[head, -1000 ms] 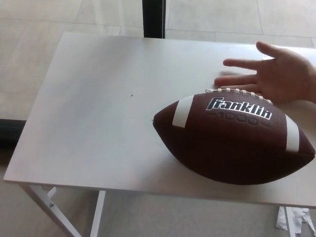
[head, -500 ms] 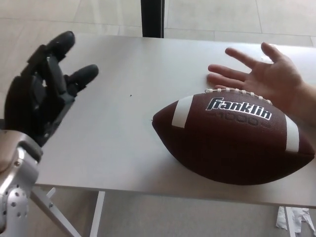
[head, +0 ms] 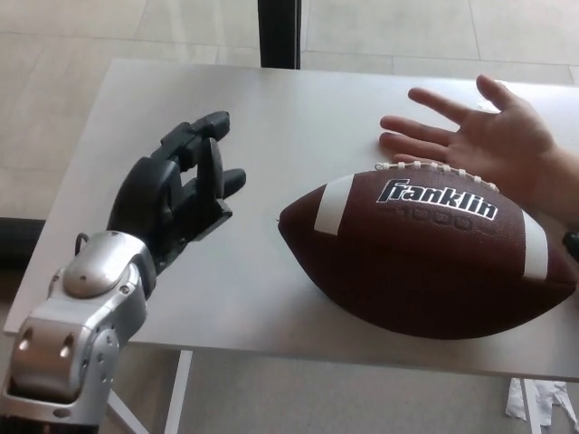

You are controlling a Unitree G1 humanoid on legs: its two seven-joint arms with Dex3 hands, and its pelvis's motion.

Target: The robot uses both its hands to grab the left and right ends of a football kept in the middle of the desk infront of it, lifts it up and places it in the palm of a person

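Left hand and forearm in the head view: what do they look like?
The left hand is matte black, blocky, with thick segmented fingers. Its wrist and forearm are silver-grey metal, rounded housings with visible screws, and a thin dark cable loops beside the wrist. No markings are visible.

The left hand (head: pixel 176 194) is matte black, built of thick, blocky fingers (head: pixel 210 136) with rounded tips. Behind the fingers sits a silver metal wrist casing (head: pixel 77 316) with round screw recesses, and a thin black cable loops beside it.

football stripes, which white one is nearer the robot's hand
The white stripe at the football's left end, facing the open left hand; the other stripe sits at the far right end.
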